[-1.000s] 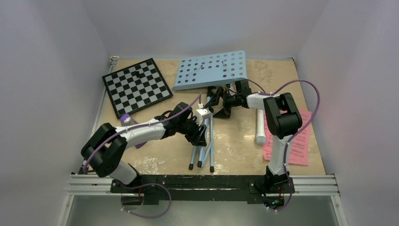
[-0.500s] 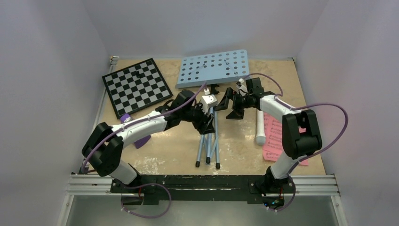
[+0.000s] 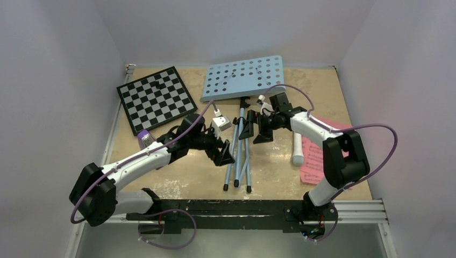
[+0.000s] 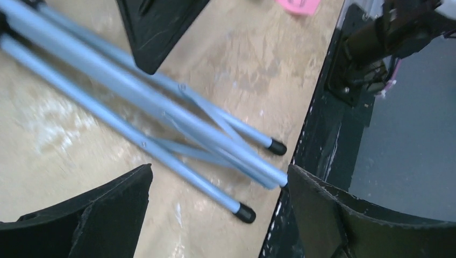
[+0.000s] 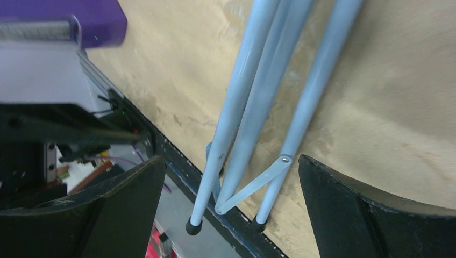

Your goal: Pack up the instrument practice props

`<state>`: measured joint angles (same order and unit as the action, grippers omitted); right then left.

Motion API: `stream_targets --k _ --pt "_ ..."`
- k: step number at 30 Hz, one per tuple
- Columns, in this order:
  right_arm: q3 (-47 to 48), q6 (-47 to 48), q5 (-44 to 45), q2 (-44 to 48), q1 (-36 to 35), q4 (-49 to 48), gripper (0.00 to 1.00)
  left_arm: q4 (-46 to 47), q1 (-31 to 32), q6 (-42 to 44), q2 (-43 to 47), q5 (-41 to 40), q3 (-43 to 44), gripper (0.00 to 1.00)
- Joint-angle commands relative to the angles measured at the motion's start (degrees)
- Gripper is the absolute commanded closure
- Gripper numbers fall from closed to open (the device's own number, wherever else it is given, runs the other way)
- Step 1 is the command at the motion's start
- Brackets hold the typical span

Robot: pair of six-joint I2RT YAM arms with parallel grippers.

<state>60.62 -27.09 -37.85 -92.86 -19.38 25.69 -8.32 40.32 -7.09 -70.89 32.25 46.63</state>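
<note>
— Light-blue, that is the music stand (image 3: 243, 78). Its perforated tray lies at the far middle of the table (image 3: 279, 177). The tripod legs (image 3: 239, 161) are only partly folded and stretch from the tray toward the near edge.

— And the claws?

— Both are at those legs. The left claw (image 3: 220, 150) sits just left of them with its fingers spread wide. In its wrist view the legs run across between the two fingers and touch neither. The right claw (image 3: 254, 130) is at the upper part of the legs, just below the tray. It is also spread wide and clamped on nothing. Its wrist view looks along the three legs to their black feet.

— Where are the other props?

— The white recorder (image 3: 297, 150) lies on the table right of the legs, beside the pink sheet music (image 3: 312, 161), which the right arm partly hides. The purple metronome (image 3: 144, 137) is at the left, half behind the left arm and just below the near corner of the chessboard (image 3: 156, 99).
</note>
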Motion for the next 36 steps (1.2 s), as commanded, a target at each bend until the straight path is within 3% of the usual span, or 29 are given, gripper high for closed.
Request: stream_targets --k 1,11,14,17,26,29,32,34,36 --pt "-3.5 0.2 1.3 -0.9 -4.1 -0.1 0.01 10.8 -0.6 -10.5 0.1 0.5 -6.3 0.01" --pt "-5.4 0.2 0.6 -4.7 -6.4 -2.8 0.01 33.7 -1.0 -26.9 -11.5 8.0 -16.3 0.01" --pt "-3.7 -0.2 -0.4 -7.7 -7.4 -3.5 0.01 34.7 -1.1 -28.3 -16.3 8.5 -15.1 0.02" --pt "-2.9 -0.9 -0.3 -11.2 -7.9 -4.1 0.04 34.6 -1.2 -29.3 -21.0 7.9 -13.4 0.1" --pt "-3.6 -3.2 3.6 -15.4 -8.1 -4.5 0.33 41.3 -0.4 -33.7 -30.3 8.2 -11.9 0.3" --pt "-3.0 -4.2 5.1 -16.9 -8.7 -5.0 0.4 45.0 -0.2 -34.8 -32.9 8.9 -11.6 0.43" --pt "-2.9 -5.2 4.5 -18.6 -9.4 -6.2 0.6 47.4 -0.3 -34.9 -34.1 10.2 -11.5 0.53" --pt "-2.2 -5.6 4.5 -19.3 -9.6 -6.0 0.58 46.2 -0.5 -34.1 -33.4 10.1 -11.3 0.53" --pt "-0.4 -4.0 4.7 -18.6 -9.5 -3.9 0.45 40.9 -1.0 -31.5 -30.9 9.6 -10.2 0.45"
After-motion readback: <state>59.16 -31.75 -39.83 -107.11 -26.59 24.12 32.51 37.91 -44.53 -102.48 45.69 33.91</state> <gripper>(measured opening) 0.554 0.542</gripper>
